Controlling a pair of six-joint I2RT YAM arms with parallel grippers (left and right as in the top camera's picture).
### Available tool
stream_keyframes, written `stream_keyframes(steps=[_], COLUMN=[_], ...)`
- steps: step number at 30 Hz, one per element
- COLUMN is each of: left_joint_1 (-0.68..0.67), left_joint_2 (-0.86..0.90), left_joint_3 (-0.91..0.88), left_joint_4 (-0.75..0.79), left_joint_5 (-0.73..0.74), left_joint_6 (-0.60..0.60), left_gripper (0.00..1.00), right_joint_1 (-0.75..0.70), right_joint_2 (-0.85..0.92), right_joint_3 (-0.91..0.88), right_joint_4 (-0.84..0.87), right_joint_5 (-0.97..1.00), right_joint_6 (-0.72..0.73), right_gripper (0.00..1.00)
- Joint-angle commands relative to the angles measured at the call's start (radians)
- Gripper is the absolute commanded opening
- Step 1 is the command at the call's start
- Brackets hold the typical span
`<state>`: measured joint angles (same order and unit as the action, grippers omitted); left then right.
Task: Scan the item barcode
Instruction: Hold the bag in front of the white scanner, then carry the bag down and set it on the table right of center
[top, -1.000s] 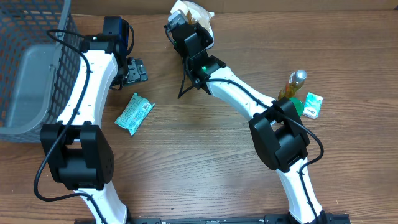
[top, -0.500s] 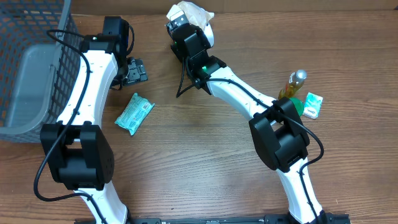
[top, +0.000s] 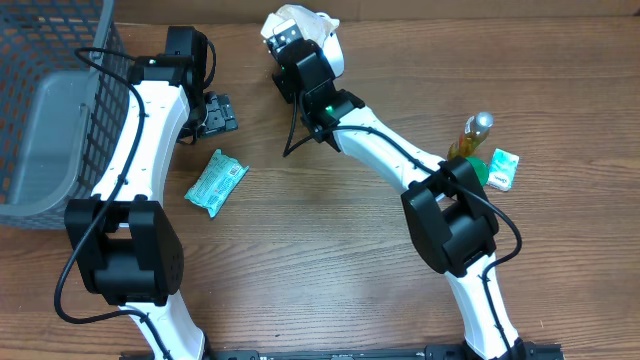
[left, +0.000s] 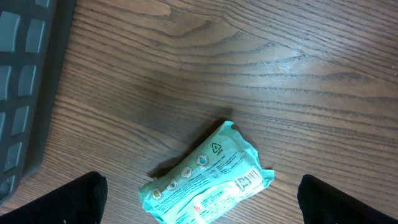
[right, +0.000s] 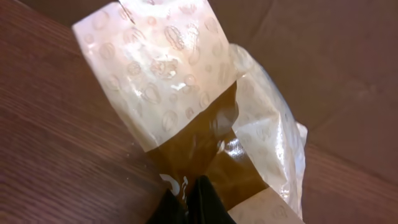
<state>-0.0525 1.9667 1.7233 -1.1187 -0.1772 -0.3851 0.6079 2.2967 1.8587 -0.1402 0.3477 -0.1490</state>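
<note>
I have right gripper (right: 189, 200) clamped shut on the peanut-print bag (right: 180, 87), far centre | left gripper (left: 205, 200) spread wide, empty, above the green packet (left: 208, 177)

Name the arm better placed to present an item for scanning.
Right. Its end effector is shut on the bag, so an item is already in hand. The left end effector is open and holds nothing; the packet lies loose on the table.
</note>
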Motion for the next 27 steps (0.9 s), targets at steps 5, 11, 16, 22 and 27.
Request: stream_keyframes(steps=[5,11,16,22,27], left_joint_1=[-0.003,-0.003,-0.003,-0.004,-0.004], left_joint_2=[0.008,0.008,0.008,0.008,0.008], left_joint_3=[0.019,0.019,0.019,0.019,0.019], left_joint_4=[0.001,0.001,0.001,0.001,0.001], left_joint_5=[-0.013,-0.013,-0.013,-0.013,-0.013], left_joint_6=[0.015,0.015,0.015,0.015,0.015], left_gripper=[1.0,1.0,1.0,1.0,1.0], right_joint_1=[-0.04,-0.067,-0.103,-0.151,-0.166], right_joint_2=[-0.262,-0.413,-0.468,-0.449,-0.447], right_joint_3=[0.014,0.015,0.014,0.006,0.005], right_joint_4=[-0.236,-0.557,-0.862,-1.163,-1.201], right_joint_5=[-0.013,-0.064,-0.306,-0.506,-0.484], right_joint_6=[0.169,0.321,0.371,0.37,0.37], right_gripper=[0.04,0.04,0.04,0.04,0.18])
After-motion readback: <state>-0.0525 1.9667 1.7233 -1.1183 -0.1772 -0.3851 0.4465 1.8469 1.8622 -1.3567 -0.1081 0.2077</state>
